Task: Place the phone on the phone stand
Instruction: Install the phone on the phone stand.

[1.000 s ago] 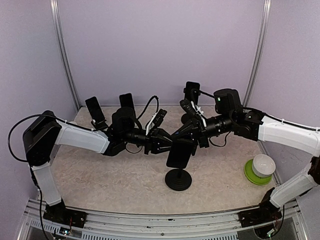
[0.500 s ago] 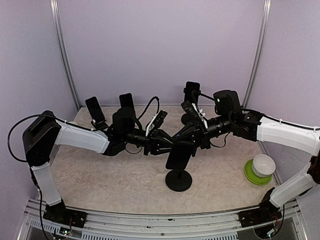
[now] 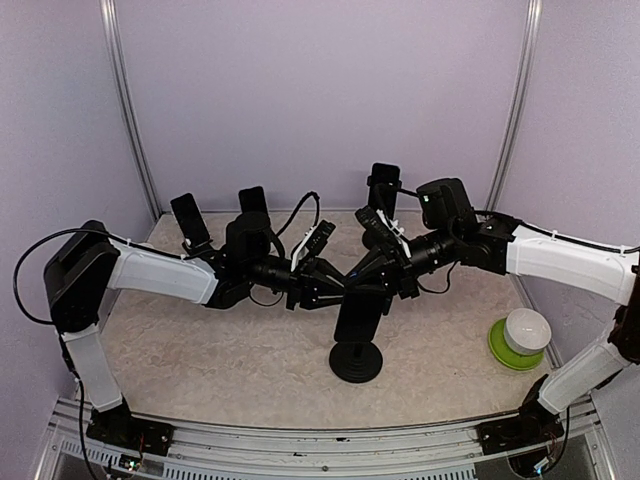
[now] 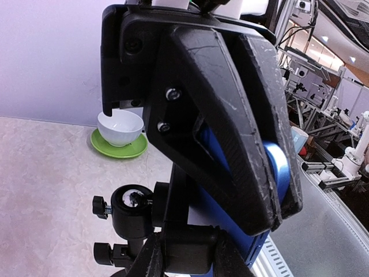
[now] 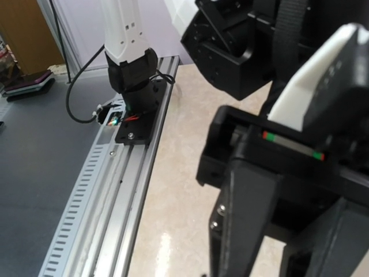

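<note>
With the left gripper (image 3: 333, 291) pinching the phone stand (image 3: 356, 362) and the right gripper (image 3: 388, 280) holding the phone, releasing before the cradle catches it could let the phone topple.

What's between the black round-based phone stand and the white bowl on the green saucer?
Nothing: top external view shows only bare beige tabletop between the black round-based phone stand and the white bowl on its green saucer.
</note>
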Controlling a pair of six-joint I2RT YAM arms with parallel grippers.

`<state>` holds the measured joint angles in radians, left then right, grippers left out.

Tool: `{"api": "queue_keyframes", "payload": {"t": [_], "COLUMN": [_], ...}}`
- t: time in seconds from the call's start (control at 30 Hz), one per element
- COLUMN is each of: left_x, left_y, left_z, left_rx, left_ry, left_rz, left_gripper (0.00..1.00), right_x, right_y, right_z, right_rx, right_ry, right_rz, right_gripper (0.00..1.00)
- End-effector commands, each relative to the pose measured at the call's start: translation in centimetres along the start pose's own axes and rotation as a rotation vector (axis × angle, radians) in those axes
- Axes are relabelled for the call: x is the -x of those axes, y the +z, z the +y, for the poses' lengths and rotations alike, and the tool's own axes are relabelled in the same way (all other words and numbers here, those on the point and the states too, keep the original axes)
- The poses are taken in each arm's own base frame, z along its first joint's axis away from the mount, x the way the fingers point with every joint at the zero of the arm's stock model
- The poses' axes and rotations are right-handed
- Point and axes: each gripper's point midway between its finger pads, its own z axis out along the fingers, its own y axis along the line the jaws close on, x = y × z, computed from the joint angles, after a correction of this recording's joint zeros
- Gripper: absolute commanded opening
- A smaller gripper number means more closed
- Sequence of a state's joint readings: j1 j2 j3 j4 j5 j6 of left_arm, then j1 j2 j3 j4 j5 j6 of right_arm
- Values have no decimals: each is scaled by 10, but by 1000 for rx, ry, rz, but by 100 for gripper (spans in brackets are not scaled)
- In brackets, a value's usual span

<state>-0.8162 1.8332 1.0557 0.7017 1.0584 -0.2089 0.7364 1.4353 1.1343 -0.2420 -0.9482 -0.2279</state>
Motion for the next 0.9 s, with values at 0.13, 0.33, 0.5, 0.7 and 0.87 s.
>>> {"api": "queue_keyframes", "payload": {"t": [0.13,0.33,0.5,0.7,0.87], "left_x": [22,25,29,31,32], "left_y": [-11,-16,-24,-31,-39], "left_z": [-23,-24,-28,-32,-36], "left_rx": [-57,-35,-8,11,30], "left_ry": [48,54,67,72,84], "left_rz": [-16,-24,-36,-43,-48], "left_gripper": [2,2,2,1,1], "right_x": [-22,-33,-43,-50,-55], "right_y": [-15,-27,-31,-33,-37], "right_z": [-22,-36,-41,-42,-46], "right_rx": [-109,-166,-202,-220,-259], "right_ry": [64,126,159,166,174], "right_rz": [65,79,114,143,170], "right_gripper": [0,0,0,0,0]}}
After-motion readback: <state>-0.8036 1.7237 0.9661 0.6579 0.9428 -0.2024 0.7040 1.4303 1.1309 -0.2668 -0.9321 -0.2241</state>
